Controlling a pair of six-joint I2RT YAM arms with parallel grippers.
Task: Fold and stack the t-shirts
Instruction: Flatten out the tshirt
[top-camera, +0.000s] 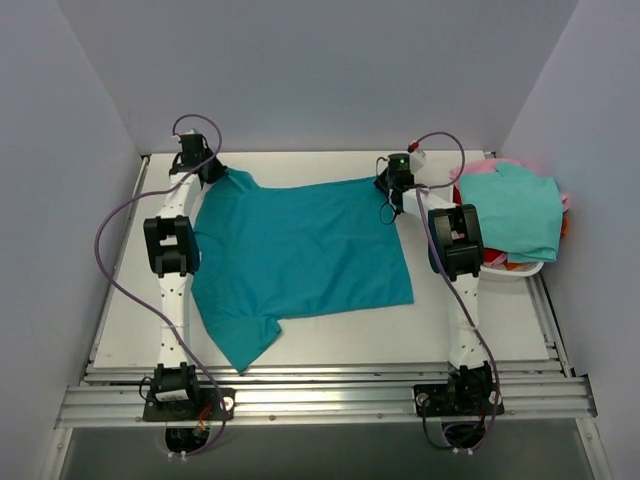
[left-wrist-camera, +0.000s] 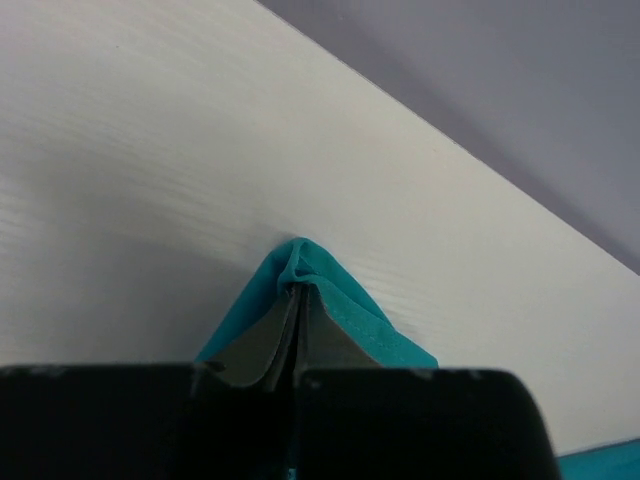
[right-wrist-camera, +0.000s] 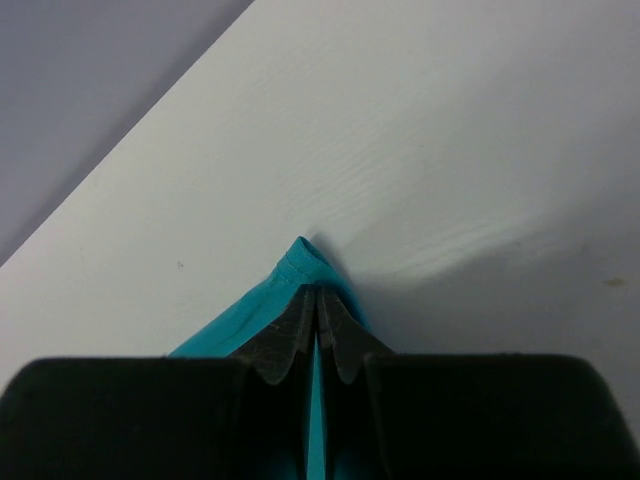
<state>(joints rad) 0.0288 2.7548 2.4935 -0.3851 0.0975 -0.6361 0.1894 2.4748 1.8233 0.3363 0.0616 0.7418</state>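
A deep teal-blue t-shirt (top-camera: 300, 255) lies spread on the white table, one sleeve at the near left. My left gripper (top-camera: 207, 170) is shut on its far left corner; the left wrist view shows the cloth (left-wrist-camera: 320, 275) pinched between the closed fingers (left-wrist-camera: 330, 340). My right gripper (top-camera: 390, 185) is shut on its far right corner; the right wrist view shows the hem (right-wrist-camera: 300, 262) pinched at the fingertips (right-wrist-camera: 290, 335). An aqua-green t-shirt (top-camera: 512, 210) lies on top of pink and red ones in the basket at the right.
A white plastic basket (top-camera: 520, 268) holding the other shirts stands at the table's right edge. Grey walls enclose the table (top-camera: 480, 330) at the back and both sides. Purple cables loop from both arms.
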